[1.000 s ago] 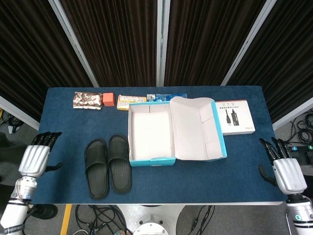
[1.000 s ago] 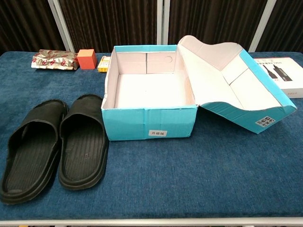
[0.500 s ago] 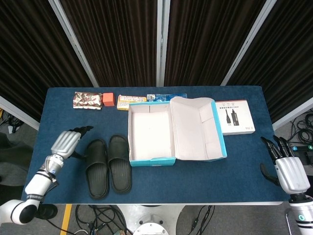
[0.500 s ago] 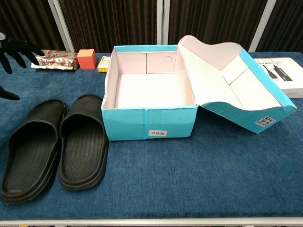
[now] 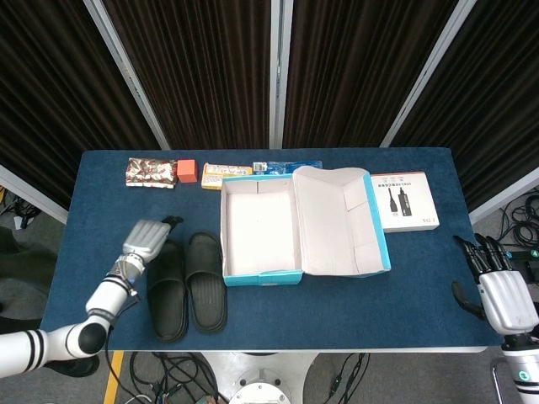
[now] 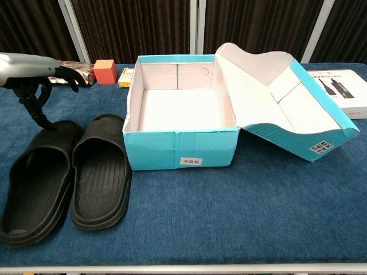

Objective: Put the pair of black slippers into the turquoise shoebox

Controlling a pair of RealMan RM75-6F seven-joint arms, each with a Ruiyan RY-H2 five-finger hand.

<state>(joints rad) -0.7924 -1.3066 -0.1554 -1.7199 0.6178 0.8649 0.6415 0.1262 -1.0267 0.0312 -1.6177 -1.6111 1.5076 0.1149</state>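
Two black slippers lie side by side on the blue table, the left slipper (image 5: 168, 290) (image 6: 35, 182) and the right slipper (image 5: 206, 279) (image 6: 102, 175), just left of the turquoise shoebox (image 5: 261, 275) (image 6: 181, 150). The box stands open and empty, its lid (image 5: 340, 220) (image 6: 281, 94) folded out to the right. My left hand (image 5: 146, 239) (image 6: 35, 74) hovers over the toe end of the left slipper, fingers spread and pointing mostly to the right, thumb down, one fingertip near the slipper's strap; it holds nothing. My right hand (image 5: 502, 295) rests open beyond the table's right edge, seen only in the head view.
Along the table's far edge lie a patterned packet (image 5: 151, 172) (image 6: 66, 73), an orange cube (image 5: 187, 171) (image 6: 104, 71), a yellow pack (image 5: 226, 176) (image 6: 125, 76) and a blue item (image 5: 286, 167). A white product box (image 5: 404, 201) (image 6: 339, 91) sits right of the lid.
My left hand has swung in from the table's left edge to above the toe of the left slipper. The right hand has barely shifted. Slippers and box have not moved.
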